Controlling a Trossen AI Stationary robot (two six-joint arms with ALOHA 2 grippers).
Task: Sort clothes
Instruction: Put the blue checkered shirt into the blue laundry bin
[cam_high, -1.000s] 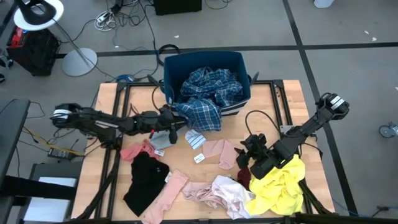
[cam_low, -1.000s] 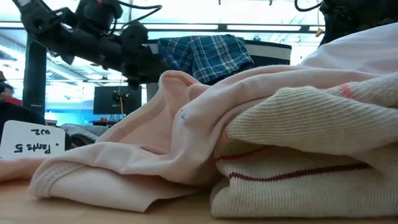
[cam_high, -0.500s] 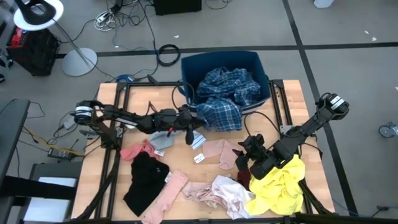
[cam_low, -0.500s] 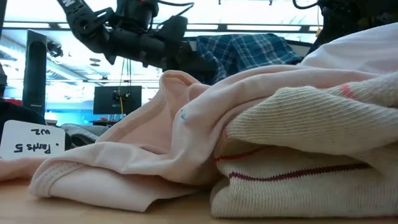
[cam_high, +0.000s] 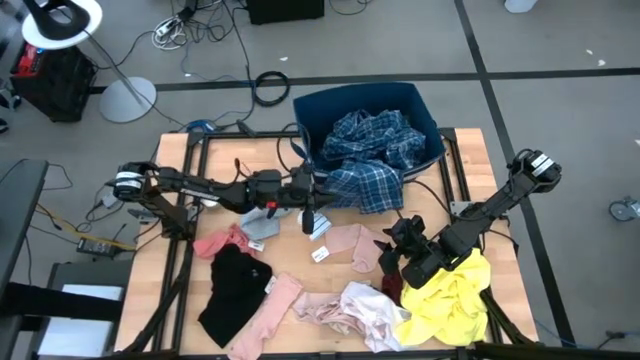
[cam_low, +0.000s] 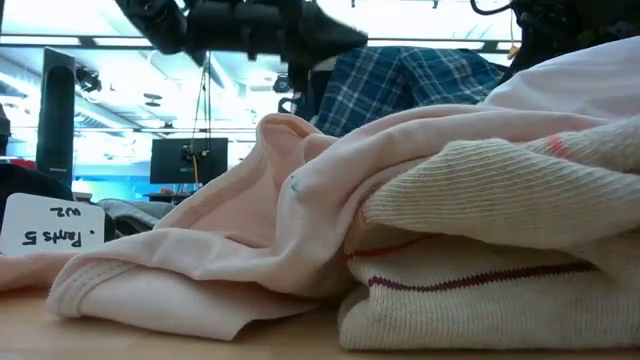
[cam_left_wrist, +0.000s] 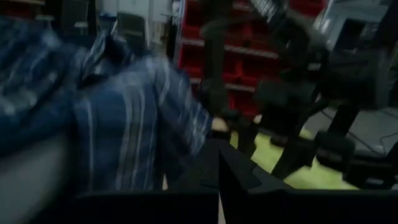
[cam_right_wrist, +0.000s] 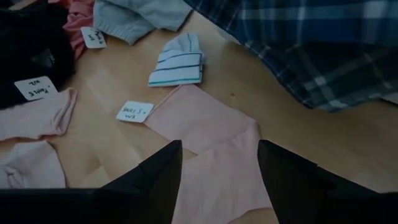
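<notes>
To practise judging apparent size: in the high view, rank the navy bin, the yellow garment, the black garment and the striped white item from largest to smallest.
1. Navy bin
2. Yellow garment
3. Black garment, close to the yellow one, so this order is unsure
4. Striped white item

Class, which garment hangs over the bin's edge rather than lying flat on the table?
The blue plaid garment: it alone spills over the navy bin.

The bin (cam_high: 322, 105) was navy blue, and the shirt (cam_high: 372, 160) spilling from it was blue plaid with white lines. A yellow garment (cam_high: 450, 300) lay bright against the light wood bench (cam_high: 185, 300). The trousers (cam_high: 232, 290) were black, one garment (cam_high: 218, 243) salmon red, another (cam_high: 352, 245) pale pink. A small folded piece (cam_right_wrist: 179, 59) was white with dark stripes. The paper tags (cam_right_wrist: 134, 111) were white.
</notes>
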